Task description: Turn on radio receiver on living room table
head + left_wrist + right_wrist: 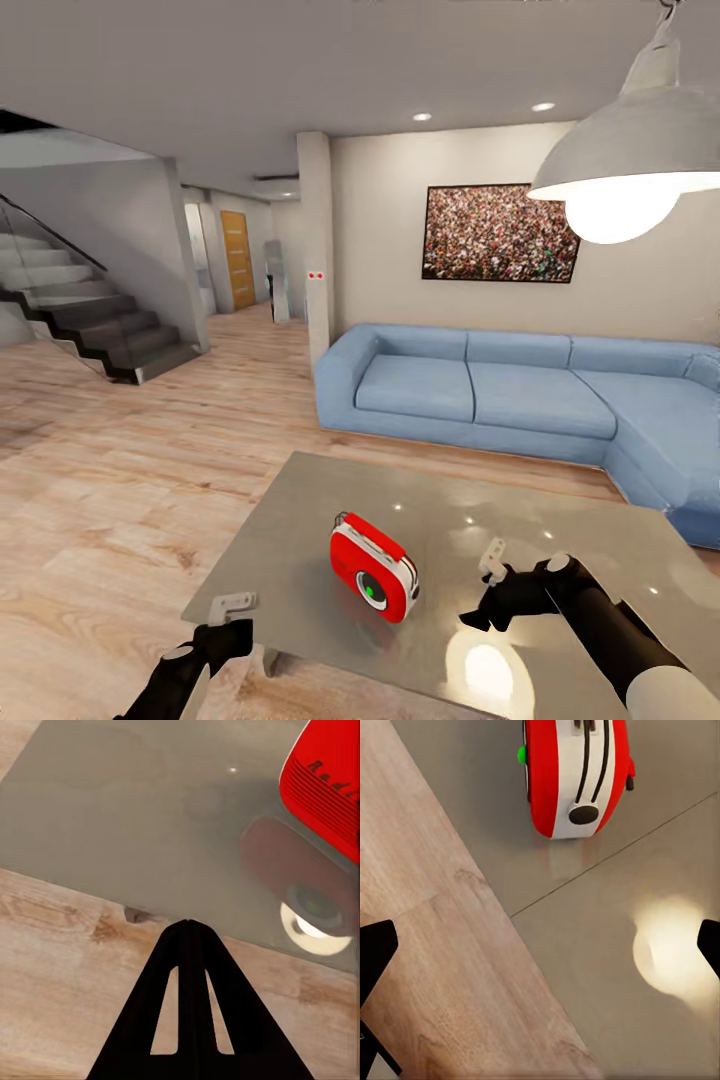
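Observation:
The red radio receiver (373,567) with white side trim stands on the glossy grey table (300,520); its round front dial has a green centre. My left gripper (232,603) is shut and hovers over the table's near left edge, left of the radio. In the left wrist view the left gripper (187,926) points at the table edge (112,810), with the radio (326,787) off to one side. My right gripper (492,560) is open above the table, just right of the radio. In the right wrist view its fingers (375,945) are spread wide, with the radio's side (577,772) ahead.
A light blue sectional sofa (500,390) stands behind the table under a framed crowd picture (500,232). A lit pendant lamp (620,170) hangs at the upper right. Light wood floor (120,480) stretches left towards a staircase (90,320) and a pillar (318,250).

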